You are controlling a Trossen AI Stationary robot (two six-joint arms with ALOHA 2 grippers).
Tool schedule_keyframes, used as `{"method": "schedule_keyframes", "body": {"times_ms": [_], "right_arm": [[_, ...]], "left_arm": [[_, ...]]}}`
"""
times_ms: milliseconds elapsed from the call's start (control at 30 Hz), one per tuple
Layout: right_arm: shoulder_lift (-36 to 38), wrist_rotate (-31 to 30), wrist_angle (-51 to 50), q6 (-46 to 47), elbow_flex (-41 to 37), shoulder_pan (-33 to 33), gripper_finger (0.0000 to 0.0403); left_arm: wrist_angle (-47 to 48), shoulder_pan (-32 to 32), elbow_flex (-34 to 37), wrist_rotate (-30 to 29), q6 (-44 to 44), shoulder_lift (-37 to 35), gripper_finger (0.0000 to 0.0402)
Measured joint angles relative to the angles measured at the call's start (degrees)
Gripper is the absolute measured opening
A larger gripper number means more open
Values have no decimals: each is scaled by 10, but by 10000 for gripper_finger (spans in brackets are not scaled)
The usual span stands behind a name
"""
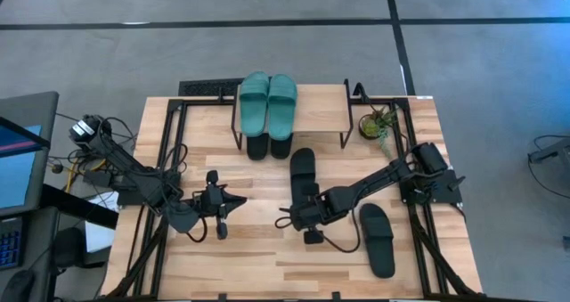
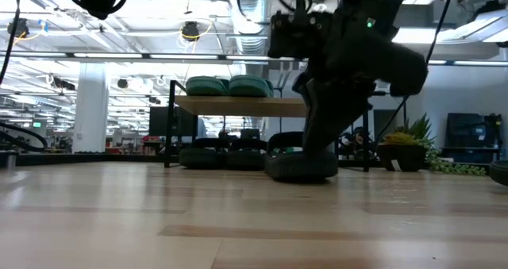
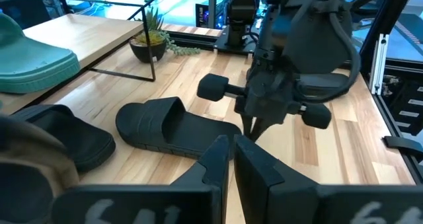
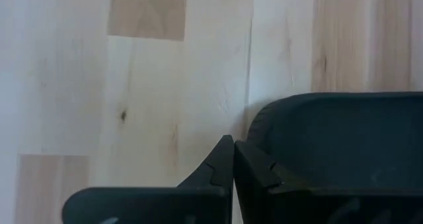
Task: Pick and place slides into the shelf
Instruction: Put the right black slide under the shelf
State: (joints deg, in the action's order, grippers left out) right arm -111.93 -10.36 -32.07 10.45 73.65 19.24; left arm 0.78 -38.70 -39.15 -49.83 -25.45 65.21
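Progress, about two-thirds: your teal pair [image 1: 268, 102] lies on the shelf [image 1: 316, 112], a black pair [image 1: 268, 147] beneath. Right hand [image 1: 301, 215], pinched shut, seems to grip the heel of a black slide [image 1: 304, 172]; another [image 1: 377, 239] lies to its right on the worktop [image 1: 258, 262]. Left hand [image 1: 219, 224] shut, idle.

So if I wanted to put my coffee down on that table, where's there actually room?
The front left of the table, nearer than both grippers, is bare, as is the left back corner beside the shelf. The middle is crowded: the right gripper sits at a black slide, another black slide lies right, and a potted plant fills the right back corner.
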Motion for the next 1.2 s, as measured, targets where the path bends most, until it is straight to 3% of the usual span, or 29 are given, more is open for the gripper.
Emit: {"method": "schedule_keyframes", "body": {"times_ms": [1200], "right_arm": [[0, -2, -47, -64, 0, -133, 0]], "left_arm": [[23, 0, 0, 0, -5, 0, 13]]}}
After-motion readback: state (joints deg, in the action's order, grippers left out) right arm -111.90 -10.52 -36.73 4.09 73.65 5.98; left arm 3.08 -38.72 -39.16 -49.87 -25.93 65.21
